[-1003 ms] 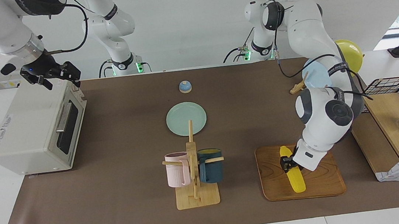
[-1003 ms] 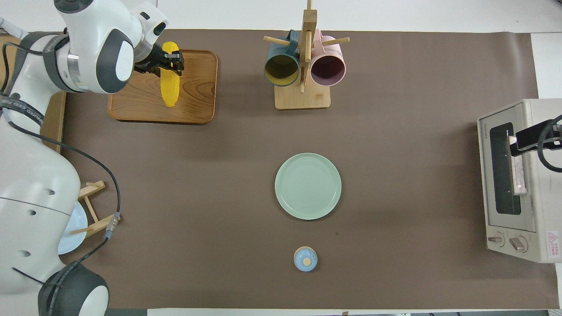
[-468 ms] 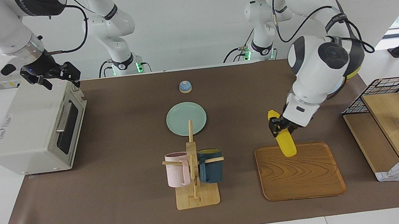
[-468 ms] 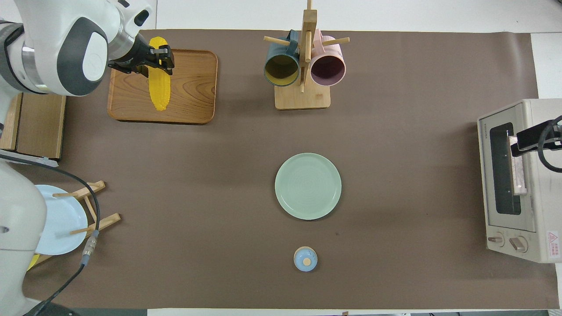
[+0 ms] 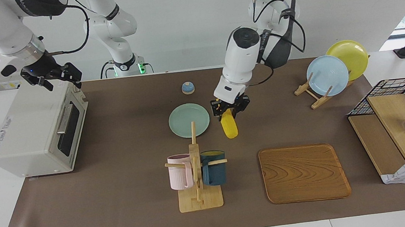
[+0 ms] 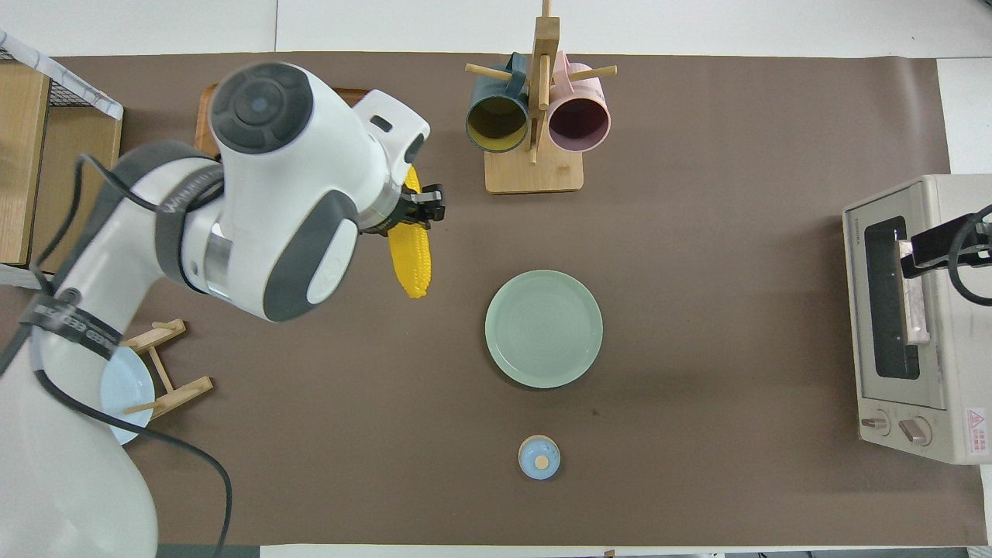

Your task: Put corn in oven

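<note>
Corn (image 5: 229,127) hangs mid-frame in the left gripper (image 5: 230,109), fingers clamped on its top end, above the mat beside the green plate (image 5: 184,117). Right gripper (image 5: 56,77) waits upper left over the oven (image 5: 35,131), door closed; can't tell its fingers.

From above, the left tool (image 6: 422,208) had the corn (image 6: 410,260) pinched up over the brown bench (image 6: 697,232) beside the green plate (image 6: 543,328), while the right tool (image 6: 942,246) sat over the closed oven (image 6: 914,325).
</note>
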{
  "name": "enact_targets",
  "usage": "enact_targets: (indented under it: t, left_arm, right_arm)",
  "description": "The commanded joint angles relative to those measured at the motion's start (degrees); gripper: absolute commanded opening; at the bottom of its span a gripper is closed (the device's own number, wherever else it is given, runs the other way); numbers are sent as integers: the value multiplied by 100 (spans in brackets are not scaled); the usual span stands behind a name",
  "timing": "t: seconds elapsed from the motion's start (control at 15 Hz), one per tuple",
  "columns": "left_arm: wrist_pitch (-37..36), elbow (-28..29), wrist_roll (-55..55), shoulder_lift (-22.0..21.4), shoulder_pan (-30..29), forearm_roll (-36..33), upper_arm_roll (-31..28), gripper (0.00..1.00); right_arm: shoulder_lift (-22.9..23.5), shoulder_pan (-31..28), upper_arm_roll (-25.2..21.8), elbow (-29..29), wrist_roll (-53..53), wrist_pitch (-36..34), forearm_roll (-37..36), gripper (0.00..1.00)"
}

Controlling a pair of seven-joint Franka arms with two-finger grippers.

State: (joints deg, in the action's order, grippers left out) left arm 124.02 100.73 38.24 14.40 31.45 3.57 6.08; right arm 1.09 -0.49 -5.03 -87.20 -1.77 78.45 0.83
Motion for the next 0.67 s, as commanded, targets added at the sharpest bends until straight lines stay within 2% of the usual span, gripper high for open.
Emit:
enact_targets:
  t: [0.0, 0.33, 0.6]
  left_arm:
    - [1034, 1149, 122, -438, 526, 74, -115, 0]
    - [1800, 1133, 465, 63, 1003, 74, -124, 0]
    - [1915, 1115, 491, 283, 1170, 65, -133, 0]
  right_arm:
    - [-153, -48, 11, -192, 19, -40, -31, 100]
    - [-153, -48, 11, -184, 19, -49, -31, 100]
    - [-153, -48, 11, -184, 19, -67, -31, 100]
